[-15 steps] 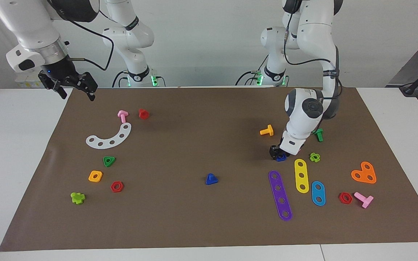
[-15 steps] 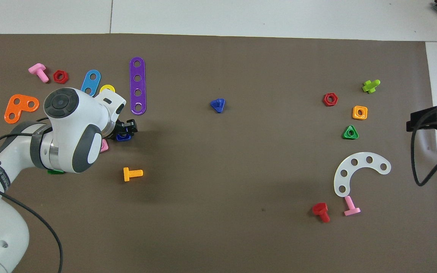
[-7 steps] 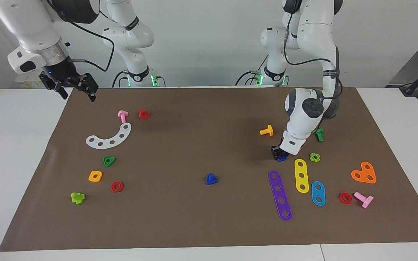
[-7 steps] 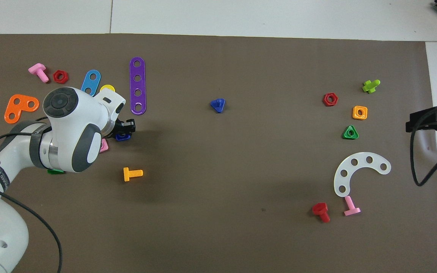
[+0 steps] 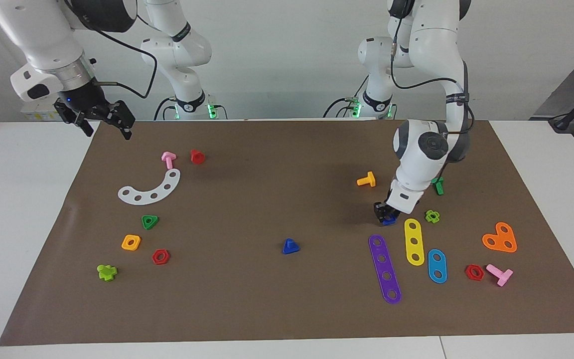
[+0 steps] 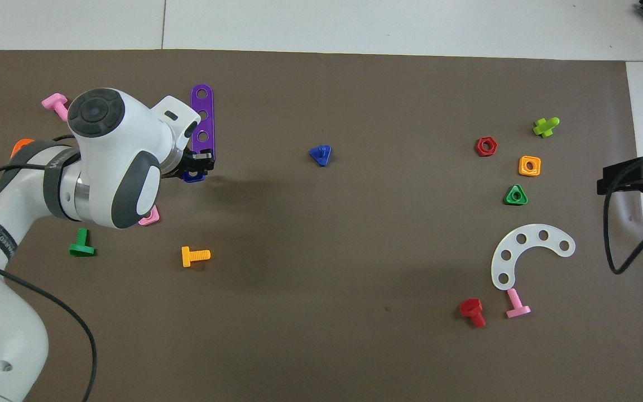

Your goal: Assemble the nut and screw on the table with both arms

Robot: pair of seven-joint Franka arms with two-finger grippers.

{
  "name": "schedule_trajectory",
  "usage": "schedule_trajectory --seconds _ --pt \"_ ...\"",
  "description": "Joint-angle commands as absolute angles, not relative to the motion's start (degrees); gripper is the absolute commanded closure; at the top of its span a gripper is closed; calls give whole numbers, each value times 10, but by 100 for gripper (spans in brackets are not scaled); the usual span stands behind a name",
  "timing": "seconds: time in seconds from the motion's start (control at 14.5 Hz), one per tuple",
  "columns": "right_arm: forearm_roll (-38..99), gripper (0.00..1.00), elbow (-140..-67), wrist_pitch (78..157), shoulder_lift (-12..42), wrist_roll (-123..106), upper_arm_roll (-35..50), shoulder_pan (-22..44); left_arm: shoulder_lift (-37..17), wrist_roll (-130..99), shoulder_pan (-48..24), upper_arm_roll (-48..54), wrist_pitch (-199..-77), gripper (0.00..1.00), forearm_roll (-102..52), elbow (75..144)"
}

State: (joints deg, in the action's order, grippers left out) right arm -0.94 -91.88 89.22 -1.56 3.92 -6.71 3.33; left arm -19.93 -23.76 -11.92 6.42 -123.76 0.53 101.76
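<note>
My left gripper is shut on the blue square nut and holds it just over the brown mat, beside the near end of the purple strip. In the overhead view the gripper and the nut stick out from under the white wrist. The blue screw with its triangular head lies alone on the middle of the mat, also seen in the overhead view. My right gripper is open and empty, raised over the mat's corner at the right arm's end, waiting.
A yellow strip, a light green cross piece, an orange bolt, a pink square nut and a green bolt lie around the left gripper. A white curved strip and several small parts lie toward the right arm's end.
My left gripper has carried the blue nut off its spot on the mat, away from the robots toward the purple strip. The green bolt is now uncovered. The right gripper has barely moved.
</note>
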Motion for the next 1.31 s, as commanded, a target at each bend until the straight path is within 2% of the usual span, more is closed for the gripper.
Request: schedule_trajectory --seconds 0.0,0.28,0.69,0.89,1.24 --pt "-9 0 -929 894 -25 43 -66 32 -244 -270 -164 55 -1196 80 10 931" --pt "-8 0 -929 894 -25 44 -66 32 -319 -314 -229 54 -1138 83 -8 799" --pt "-8 0 -929 894 -25 46 -66 32 -388 -323 -267 54 -1134 83 -9 690" --pt "-8 0 -929 894 -25 46 -66 32 -452 -323 -290 48 -1129 83 -8 616" --pt "-8 0 -929 894 -25 43 -66 32 -470 -323 -316 47 -1129 82 -4 595"
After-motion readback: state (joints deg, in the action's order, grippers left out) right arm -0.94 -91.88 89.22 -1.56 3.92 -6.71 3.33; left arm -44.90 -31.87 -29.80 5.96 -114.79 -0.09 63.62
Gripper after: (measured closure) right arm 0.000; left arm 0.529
